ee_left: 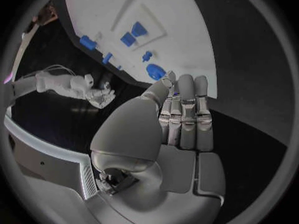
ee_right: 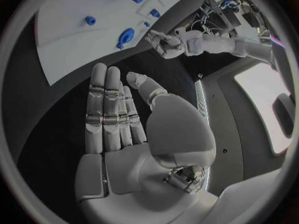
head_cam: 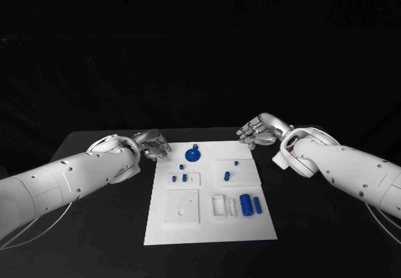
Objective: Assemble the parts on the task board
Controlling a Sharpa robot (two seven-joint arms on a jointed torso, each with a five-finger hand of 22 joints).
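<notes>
The white task board (head_cam: pixel 209 231) lies in the middle of the black table. On its far end sits a round blue part with a stub (head_cam: pixel 193 154). Small blue pegs (head_cam: pixel 225 174) stand in raised white blocks, and two blue cylinders (head_cam: pixel 245 204) lie near the board's right edge. My left hand (head_cam: pixel 153 146) hovers at the board's far left corner, empty, fingers curled (ee_left: pixel 187 114), just short of the round part (ee_left: pixel 156 72). My right hand (head_cam: pixel 261 131) hangs off the far right corner, curled and empty (ee_right: pixel 118 119), away from the board (ee_right: pixel 69 20).
Bare black table (head_cam: pixel 317 231) flanks the board on both sides. A white block with a slot (head_cam: pixel 219 205) and a flat square plate (head_cam: pixel 181 206) sit on the board's near half. Cables trail at the table's left front.
</notes>
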